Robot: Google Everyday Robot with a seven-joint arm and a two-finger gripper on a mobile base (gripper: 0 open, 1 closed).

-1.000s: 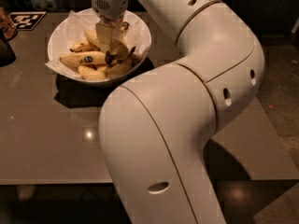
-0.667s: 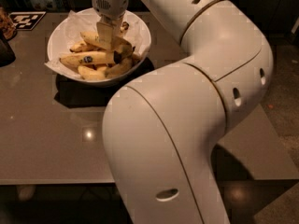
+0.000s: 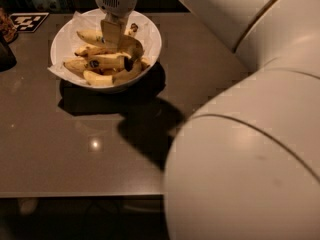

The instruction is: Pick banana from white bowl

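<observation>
Since a second ago the arm's big elbow (image 3: 240, 174) has swung nearer, now filling the view from three to six o'clock, and the wrist has come up a touch; the white bowl (image 3: 151, 34) has not shifted. The gripper (image 3: 114, 31) hangs down into the bowl at about eleven o'clock of the view, its tip among the bananas (image 3: 100, 64). It is closed, but whether it is pinching one I cannot tell (a curved banana (image 3: 131, 48) lies right against it on the three o'clock side and may be in its hold, or only beside it). No banana is clear of the bowl.

What could go wrong, as I judge it: the fruit lies heaped and crossed, so a lift may drag a neighbour up and drop it on the table (image 3: 60, 154), or a hold near a tapered end may slip off. The crinkled paper (image 3: 57, 70) lining the bowl, loose and sticking out over the rim at eight o'clock, could be caught and pulled along. A hard squeeze would bruise soft ripe flesh.

The bowl is glossy, round and deep. The bananas are matt yellow, curved and brown-spotted, one bearing a dark sticker (image 3: 94, 63). The table is smooth, grey-brown and shiny enough to show a lamp glint.
</observation>
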